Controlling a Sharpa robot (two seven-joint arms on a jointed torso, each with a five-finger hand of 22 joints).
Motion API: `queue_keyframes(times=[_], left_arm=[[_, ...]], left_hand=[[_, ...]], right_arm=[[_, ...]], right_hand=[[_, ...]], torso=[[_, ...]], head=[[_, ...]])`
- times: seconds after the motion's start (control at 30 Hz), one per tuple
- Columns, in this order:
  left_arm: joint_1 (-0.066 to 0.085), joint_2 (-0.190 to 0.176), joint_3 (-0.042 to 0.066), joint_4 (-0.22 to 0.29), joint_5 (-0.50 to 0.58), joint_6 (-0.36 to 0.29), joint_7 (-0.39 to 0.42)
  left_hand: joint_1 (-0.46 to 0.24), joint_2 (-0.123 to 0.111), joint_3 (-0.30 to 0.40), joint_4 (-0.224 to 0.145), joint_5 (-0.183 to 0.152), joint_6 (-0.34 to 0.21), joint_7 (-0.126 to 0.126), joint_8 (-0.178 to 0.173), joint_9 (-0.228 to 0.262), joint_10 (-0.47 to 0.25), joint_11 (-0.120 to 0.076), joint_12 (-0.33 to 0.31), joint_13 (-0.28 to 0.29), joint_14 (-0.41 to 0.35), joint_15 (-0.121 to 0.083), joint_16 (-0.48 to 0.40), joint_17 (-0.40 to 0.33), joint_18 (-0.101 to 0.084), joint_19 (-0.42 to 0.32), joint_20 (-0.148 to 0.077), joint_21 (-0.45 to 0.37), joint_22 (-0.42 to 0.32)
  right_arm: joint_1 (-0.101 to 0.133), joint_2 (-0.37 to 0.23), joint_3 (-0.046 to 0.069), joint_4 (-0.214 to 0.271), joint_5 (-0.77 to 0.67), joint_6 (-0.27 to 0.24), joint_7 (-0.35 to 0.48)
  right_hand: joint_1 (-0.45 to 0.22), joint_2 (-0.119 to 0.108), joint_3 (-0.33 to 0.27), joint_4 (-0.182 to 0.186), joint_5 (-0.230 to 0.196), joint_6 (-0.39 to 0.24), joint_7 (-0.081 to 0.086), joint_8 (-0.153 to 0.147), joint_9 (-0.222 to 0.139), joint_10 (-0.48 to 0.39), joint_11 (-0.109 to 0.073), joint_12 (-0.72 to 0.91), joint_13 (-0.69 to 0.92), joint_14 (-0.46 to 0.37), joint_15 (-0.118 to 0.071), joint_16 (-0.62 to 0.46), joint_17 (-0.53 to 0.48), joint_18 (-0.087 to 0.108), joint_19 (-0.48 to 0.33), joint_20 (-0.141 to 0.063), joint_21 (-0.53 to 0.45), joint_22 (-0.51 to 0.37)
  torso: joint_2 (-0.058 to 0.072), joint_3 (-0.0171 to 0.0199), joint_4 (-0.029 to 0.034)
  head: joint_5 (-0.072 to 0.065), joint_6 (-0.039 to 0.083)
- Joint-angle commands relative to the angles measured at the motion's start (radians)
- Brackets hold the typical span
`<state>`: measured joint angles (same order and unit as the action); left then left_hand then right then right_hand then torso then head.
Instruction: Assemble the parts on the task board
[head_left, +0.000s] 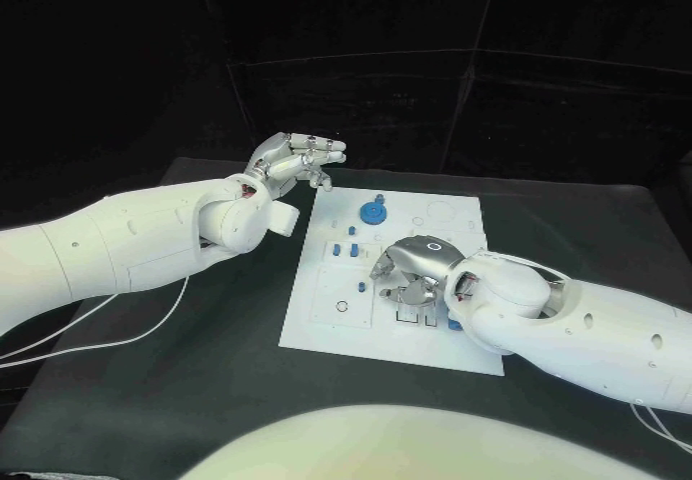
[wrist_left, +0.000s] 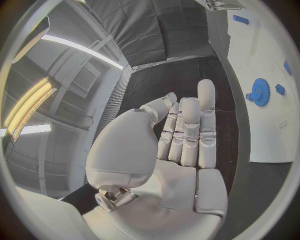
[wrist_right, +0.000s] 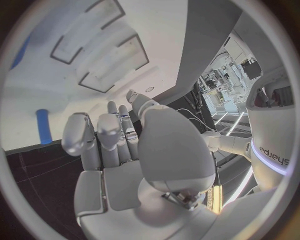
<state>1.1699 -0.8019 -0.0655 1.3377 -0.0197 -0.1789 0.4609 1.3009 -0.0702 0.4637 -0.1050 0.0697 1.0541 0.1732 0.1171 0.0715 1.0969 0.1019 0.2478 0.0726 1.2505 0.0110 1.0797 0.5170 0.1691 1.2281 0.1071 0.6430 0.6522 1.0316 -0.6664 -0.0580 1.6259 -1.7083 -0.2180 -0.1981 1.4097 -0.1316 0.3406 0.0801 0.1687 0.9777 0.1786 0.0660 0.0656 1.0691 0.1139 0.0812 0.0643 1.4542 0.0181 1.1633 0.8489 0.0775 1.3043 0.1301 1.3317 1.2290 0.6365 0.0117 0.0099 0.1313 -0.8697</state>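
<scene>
just one blue gear (head_left: 374, 212) aboard

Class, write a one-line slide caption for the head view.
Right hand hovers over the white task board while the left hand waits beside its far corner, near the blue gear-shaped part.

1 task board (head_left: 325, 320), 2 hands, 1 blue gear (head_left: 374, 212), approx 4 small blue parts (head_left: 336, 252).

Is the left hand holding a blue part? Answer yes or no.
No. In the left wrist view the left hand has bare fingers, and the blue gear lies apart on the task board.
</scene>
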Motion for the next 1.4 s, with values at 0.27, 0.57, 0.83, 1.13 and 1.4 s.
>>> queue_keyframes(times=[0.27, 0.57, 0.83, 1.13, 1.4], left_arm=[[0.002, -0.003, 0.001, 0.000, 0.004, 0.015, 0.002], [0.001, 0.001, 0.001, -0.002, 0.004, 0.019, 0.002], [0.001, 0.001, 0.001, -0.002, 0.004, 0.021, 0.001], [0.001, 0.001, 0.001, -0.003, 0.004, 0.021, 0.001], [0.001, 0.002, 0.001, -0.004, 0.004, 0.023, 0.000]], left_hand=[[0.008, -0.003, -0.004, -0.004, 0.004, -0.003, 0.002, 0.004, -0.001, -0.009, 0.000, 0.004, -0.001, -0.006, 0.002, -0.005, -0.002, 0.013, -0.008, 0.002, -0.004, -0.002], [0.008, -0.003, -0.004, -0.004, 0.004, -0.003, 0.002, 0.004, -0.001, -0.009, 0.000, 0.004, -0.001, -0.006, 0.002, -0.005, -0.002, 0.013, -0.008, 0.002, -0.004, -0.002], [0.008, -0.003, -0.004, -0.004, 0.004, -0.003, 0.002, 0.004, -0.001, -0.009, 0.000, 0.004, -0.001, -0.006, 0.002, -0.005, -0.002, 0.013, -0.008, 0.002, -0.004, -0.002], [0.008, -0.003, -0.004, -0.004, 0.004, -0.003, 0.002, 0.004, -0.001, -0.009, 0.000, 0.004, -0.001, -0.006, 0.002, -0.005, -0.002, 0.013, -0.008, 0.002, -0.004, -0.002], [0.008, -0.003, -0.004, -0.004, 0.004, -0.003, 0.002, 0.004, -0.001, -0.009, 0.000, 0.004, -0.001, -0.006, 0.002, -0.005, -0.002, 0.013, -0.008, 0.002, -0.004, -0.002]], right_arm=[[0.084, -0.123, 0.020, 0.056, 0.098, -0.051, -0.036], [0.127, -0.162, 0.033, 0.022, 0.074, 0.031, -0.079], [0.132, -0.154, 0.034, 0.000, 0.053, 0.094, -0.087], [0.132, -0.124, 0.033, -0.030, 0.050, 0.196, -0.081], [0.128, -0.104, 0.031, -0.049, 0.053, 0.207, -0.049]], right_hand=[[-0.032, -0.028, -0.115, 0.006, 0.007, -0.049, -0.015, -0.003, 0.000, -0.083, -0.002, 0.030, 0.002, -0.011, 0.005, -0.028, -0.049, 0.024, -0.039, 0.000, -0.045, -0.052], [0.002, -0.006, -0.212, 0.001, 0.014, -0.072, -0.034, -0.002, 0.002, -0.140, 0.006, 0.058, 0.002, -0.011, 0.011, -0.030, -0.063, 0.026, -0.041, 0.006, -0.059, -0.066], [0.036, 0.019, -0.236, -0.011, 0.019, -0.060, -0.036, 0.000, 0.003, -0.124, 0.000, 0.093, 0.005, -0.011, 0.007, -0.029, -0.068, 0.026, -0.038, 0.003, -0.062, -0.068], [0.050, 0.040, -0.249, -0.018, 0.026, -0.042, -0.040, 0.003, 0.004, -0.086, -0.011, 0.127, 0.004, -0.008, -0.001, -0.026, -0.068, 0.025, -0.032, -0.004, -0.060, -0.064], [0.071, 0.070, -0.239, -0.024, 0.028, -0.006, -0.030, 0.008, 0.006, -0.033, -0.021, 0.139, -0.002, 0.001, -0.011, -0.008, -0.044, 0.018, -0.008, -0.012, -0.039, -0.037]], torso=[[0.001, -0.0002, -0.0024], [0.002, 0.0000, 0.0011], [0.001, -0.0010, 0.0020], [0.001, -0.0007, 0.0020], [0.001, -0.0003, 0.0005]], head=[[-0.053, 0.034], [-0.073, 0.045], [-0.075, 0.044], [-0.073, 0.039], [-0.072, 0.038]])
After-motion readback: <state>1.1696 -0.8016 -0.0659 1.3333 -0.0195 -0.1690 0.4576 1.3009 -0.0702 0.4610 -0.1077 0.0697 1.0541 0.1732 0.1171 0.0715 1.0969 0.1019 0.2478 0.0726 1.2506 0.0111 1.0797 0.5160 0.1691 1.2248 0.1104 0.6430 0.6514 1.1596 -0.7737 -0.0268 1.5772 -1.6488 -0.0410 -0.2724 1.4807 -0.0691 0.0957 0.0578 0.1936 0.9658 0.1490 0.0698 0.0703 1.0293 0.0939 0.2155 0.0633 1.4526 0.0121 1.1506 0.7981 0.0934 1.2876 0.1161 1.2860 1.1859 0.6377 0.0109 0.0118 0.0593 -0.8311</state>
